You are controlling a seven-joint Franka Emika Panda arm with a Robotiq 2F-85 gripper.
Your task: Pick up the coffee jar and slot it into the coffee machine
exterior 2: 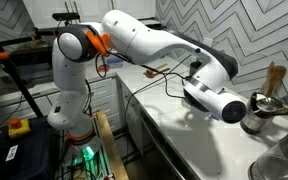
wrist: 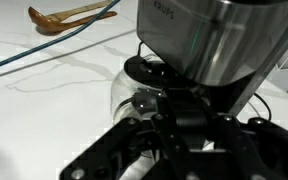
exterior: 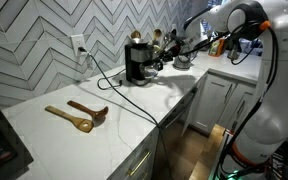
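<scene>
In the wrist view the coffee jar point(wrist: 124, 90), clear glass with a black lid, sits low against the front of the coffee machine point(wrist: 199, 40), under its silvery body. My gripper point(wrist: 184, 112) reaches in from below. Its dark fingers lie against both sides of the jar's black handle and look shut on it. In an exterior view the coffee machine point(exterior: 137, 62) stands on the white counter by the tiled wall, and my gripper point(exterior: 166, 57) is right beside it. In the exterior view from behind the arm, the wrist point(exterior 2: 219, 100) hides the gripper, the jar and the machine.
Two wooden spoons point(exterior: 79, 115) lie on the counter, also seen in the wrist view point(wrist: 64, 17). A black cord point(exterior: 134, 100) runs from the wall outlet point(exterior: 79, 45) across the counter. A utensil crock point(exterior: 156, 42) stands behind the machine. A metal pot point(exterior 2: 264, 105) is near the wrist.
</scene>
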